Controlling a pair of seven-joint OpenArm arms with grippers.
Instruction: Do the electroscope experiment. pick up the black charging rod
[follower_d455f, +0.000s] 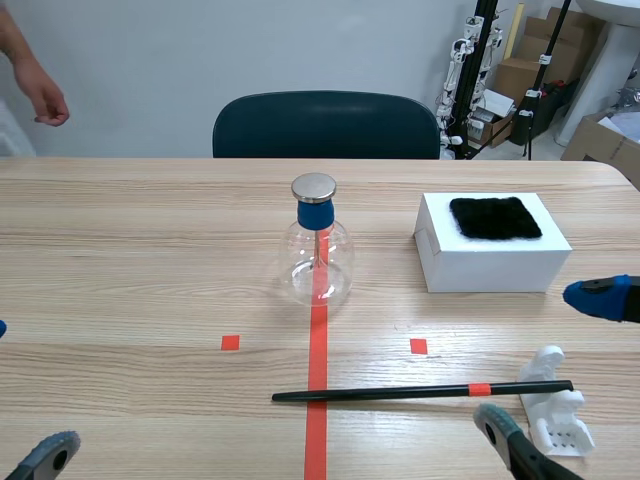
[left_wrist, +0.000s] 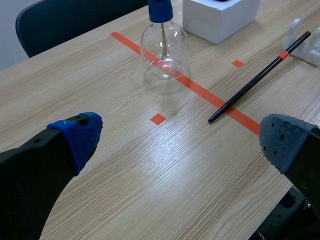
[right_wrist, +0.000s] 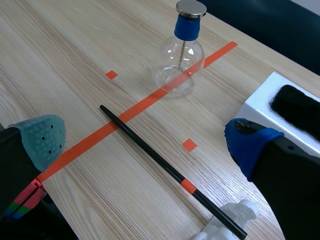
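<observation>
Black on the desk (follower_d455f: 120, 300), the charging rod (right_wrist: 160, 159) is seen below and between the spread, empty fingers of the right claw (right_wrist: 145, 140), one end propped on a white stand (follower_d455f: 560, 425); the left claw (left_wrist: 182, 136) is open too, well short of it. If pinched off-centre, the thin rod may be rolled away or swung into the glass electroscope (right_wrist: 182, 60) ahead. No writing can be read.

Lighting is bright, even and diffuse, from overhead. The bench (follower_d455f: 150, 260) is uniformly lit to its edges. Soft, faint shadows lie under the flask (follower_d455f: 318, 262) and white box (follower_d455f: 490, 265). There are small glare spots on the flask glass and metal cap (follower_d455f: 314, 187).
</observation>
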